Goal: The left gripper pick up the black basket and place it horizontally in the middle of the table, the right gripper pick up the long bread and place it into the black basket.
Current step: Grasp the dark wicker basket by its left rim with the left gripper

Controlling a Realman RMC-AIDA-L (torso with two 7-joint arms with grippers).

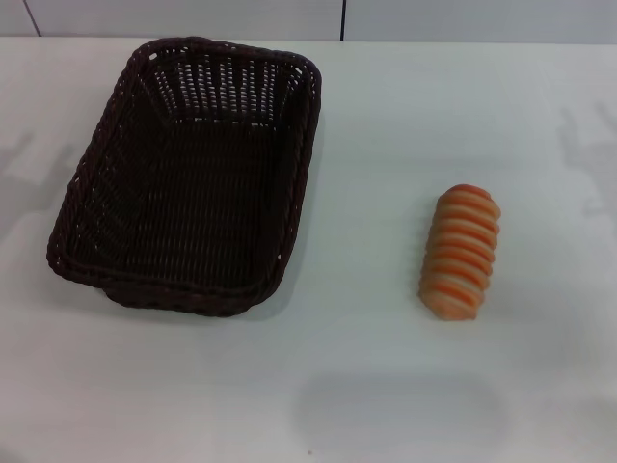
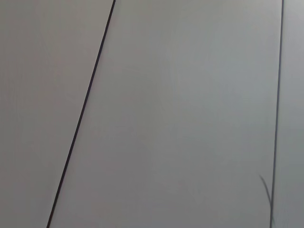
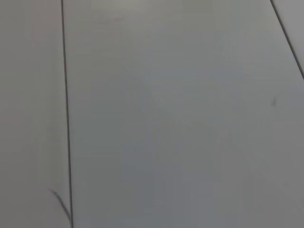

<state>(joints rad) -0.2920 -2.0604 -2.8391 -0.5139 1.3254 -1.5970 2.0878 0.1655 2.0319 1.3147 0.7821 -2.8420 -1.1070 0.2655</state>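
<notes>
The black basket [image 1: 188,178] is a dark woven tray on the left half of the white table [image 1: 386,386] in the head view. Its long side runs away from me and it is empty. The long bread [image 1: 460,251] is a ridged orange-and-cream loaf lying on the table to the right of the basket, well apart from it. Neither gripper shows in any view. Both wrist views show only plain grey panels with thin dark seams.
A grey wall with dark seams [image 1: 343,19] runs behind the table's far edge. Faint shadows fall on the table at the far left and far right edges.
</notes>
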